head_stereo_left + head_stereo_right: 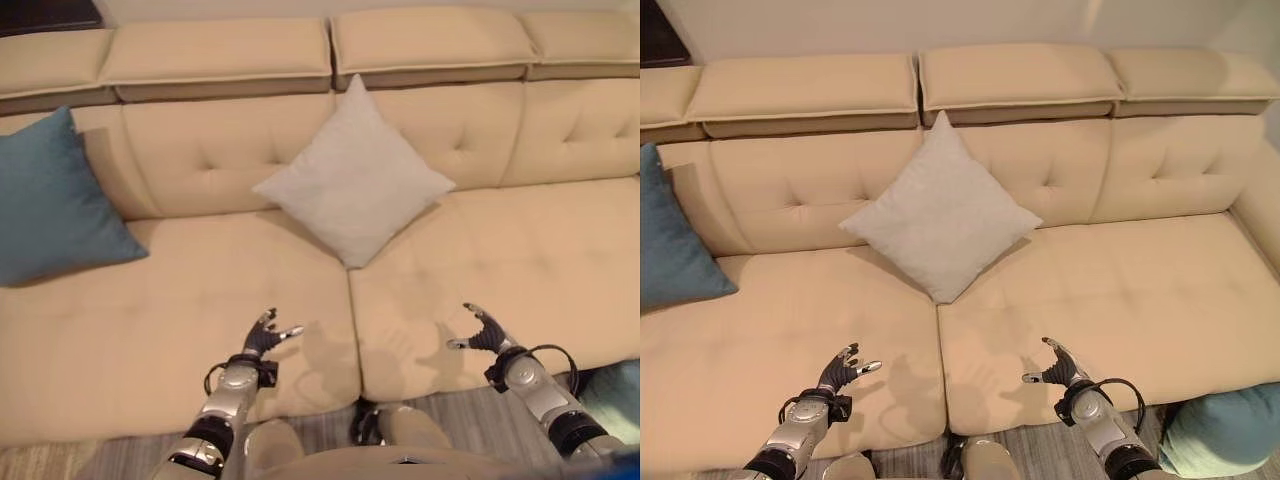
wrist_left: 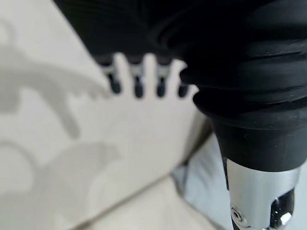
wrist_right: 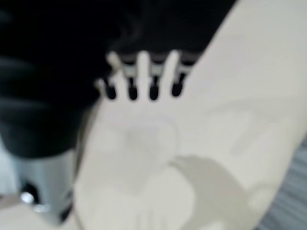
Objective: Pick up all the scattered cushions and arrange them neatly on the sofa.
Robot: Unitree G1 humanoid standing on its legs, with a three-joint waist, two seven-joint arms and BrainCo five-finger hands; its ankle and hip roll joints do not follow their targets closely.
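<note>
Beige sofa (image 1: 150, 330): pale cushion (image 1: 352, 180) upright at centre, teal cushion (image 1: 50, 200) at left; left hand (image 1: 262, 337) and right hand (image 1: 487, 330) empty, fingers spread; possibly another teal cushion (image 1: 1225, 430) on floor.

Left arm: reaches forward from the lower left, wrist slightly raised.
Left hand (image 1: 262, 338): fingers spread and relaxed, thumb out to the side, holding nothing.
Right arm: reaches forward from the lower right.
Right hand (image 1: 486, 332): fingers apparently straight and loose, thumb apart, empty.

Warm, even indoor lighting; soft hand shadows fall on the sofa (image 1: 180, 330) seat; both wrist views are blurred.
</note>
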